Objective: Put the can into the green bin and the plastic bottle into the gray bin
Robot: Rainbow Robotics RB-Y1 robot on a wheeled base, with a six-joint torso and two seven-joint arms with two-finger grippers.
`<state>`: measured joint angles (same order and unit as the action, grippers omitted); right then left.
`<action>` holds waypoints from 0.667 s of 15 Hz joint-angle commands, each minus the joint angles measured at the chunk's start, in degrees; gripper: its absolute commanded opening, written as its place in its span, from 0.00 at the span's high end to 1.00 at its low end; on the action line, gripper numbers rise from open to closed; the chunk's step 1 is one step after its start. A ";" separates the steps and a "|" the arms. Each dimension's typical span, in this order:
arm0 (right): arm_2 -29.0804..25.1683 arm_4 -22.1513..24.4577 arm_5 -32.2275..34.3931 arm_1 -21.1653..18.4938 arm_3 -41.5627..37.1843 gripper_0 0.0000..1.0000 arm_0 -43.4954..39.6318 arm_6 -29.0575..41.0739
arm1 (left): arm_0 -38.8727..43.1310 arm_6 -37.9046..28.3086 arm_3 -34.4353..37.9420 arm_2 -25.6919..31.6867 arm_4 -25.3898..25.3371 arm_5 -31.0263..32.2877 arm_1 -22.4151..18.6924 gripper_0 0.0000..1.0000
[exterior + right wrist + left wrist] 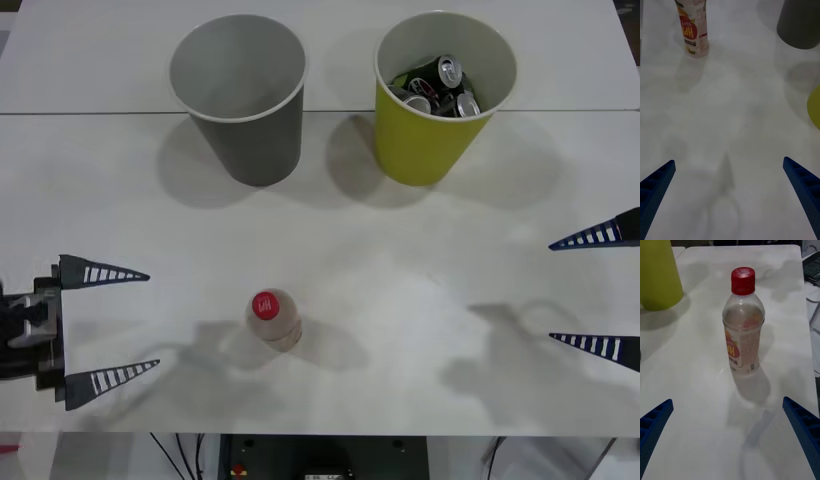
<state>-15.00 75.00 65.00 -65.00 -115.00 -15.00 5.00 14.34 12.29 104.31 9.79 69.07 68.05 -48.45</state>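
The left hand [128, 324] is held with fingers apart, left of the plastic bottle [272, 318] and level with it. The bottle stands upright on the worktop [400, 260], in front of the gray bin [240, 95], which is seen to be empty. The cans [438, 86] already lie in the green bin [440, 95], so the bottle step is judged in hand; a closing approach by the left hand is called for. The right hand [590, 290], spread wide, is cut off by the edge, well right of the bottle.
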 commanded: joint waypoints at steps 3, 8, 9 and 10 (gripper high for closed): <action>0.00 0.00 0.00 0.00 0.00 0.00 0.00 0.00 | -5.46 10.65 -10.89 -5.75 -4.91 0.86 3.62 0.00; 0.00 0.00 0.00 0.00 0.00 0.00 0.00 0.00 | -7.04 16.54 -16.25 -7.50 -5.61 2.35 10.57 0.00; 0.00 0.00 0.00 0.00 0.00 0.00 0.00 0.00 | -7.13 16.71 -16.34 -7.50 -5.52 2.35 11.88 0.00; 0.00 0.00 0.00 0.00 0.00 0.00 0.00 0.00 | -7.22 16.71 -16.34 -7.50 -5.52 2.53 12.85 0.00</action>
<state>-15.00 75.00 65.00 -65.00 -115.00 -15.00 5.00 7.19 28.98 87.98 2.28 63.50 70.46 -36.35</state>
